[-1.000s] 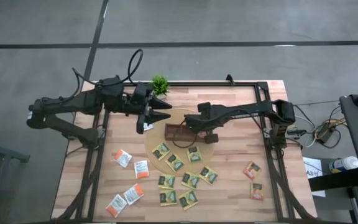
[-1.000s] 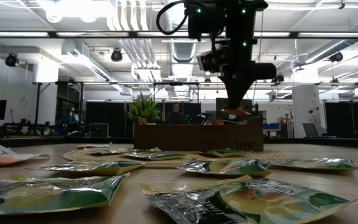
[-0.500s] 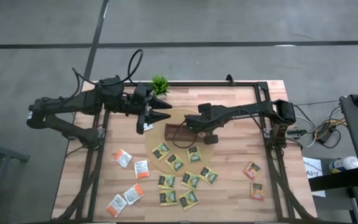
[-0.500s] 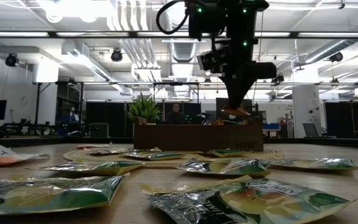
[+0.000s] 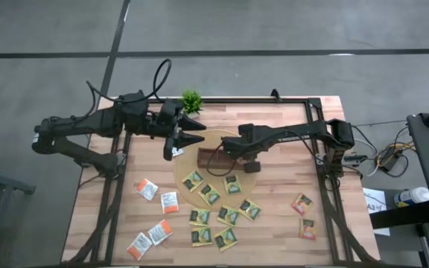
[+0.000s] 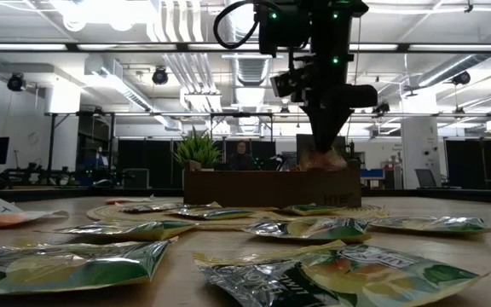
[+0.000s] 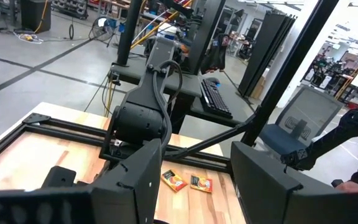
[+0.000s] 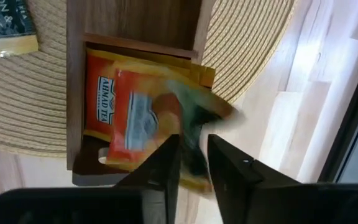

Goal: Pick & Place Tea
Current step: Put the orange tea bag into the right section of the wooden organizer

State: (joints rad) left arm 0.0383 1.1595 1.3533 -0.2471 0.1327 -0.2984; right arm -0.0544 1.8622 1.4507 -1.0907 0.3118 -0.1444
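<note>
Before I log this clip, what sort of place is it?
Probably a robotics lab or workshop: exposed ceiling ducts with strip lights, an office chair and keyboard on a desk beyond the wooden table.

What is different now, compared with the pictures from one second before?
The right claw, above the brown tray, has parted its fingers and is letting go the red-orange tea sachet. In the low view the sachet has dropped from the fingertips down to the tray's rim. The arm itself has hardly moved. Unchanged: the left claw waits open near the potted plant, and the sachets on the table lie as before.
</note>
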